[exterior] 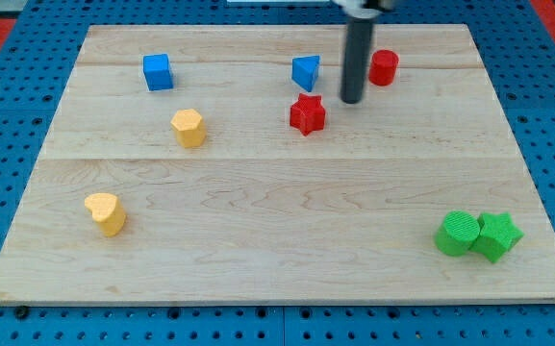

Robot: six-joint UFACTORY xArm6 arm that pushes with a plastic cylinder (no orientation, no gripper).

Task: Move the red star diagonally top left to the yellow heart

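While beside red star (pixel 307 113) | my tip (pixel 352 99) bare rod, grips nothing

I see a pale, matt wooden bench (pixel 277 211) with visible grain, on a blue perforated base (pixel 27 322), probably plastic

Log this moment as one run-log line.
my tip: upper right of red star, apart | yellow heart: lower left | push: not begun

My tip (pixel 352 100) is sitting just right of the red star (pixel 307 113) | between blue triangle (pixel 306 72) and red cylinder (pixel 384 67) | yellow heart (pixel 106 212) is lying well apart, bench (pixel 277 231) lower left
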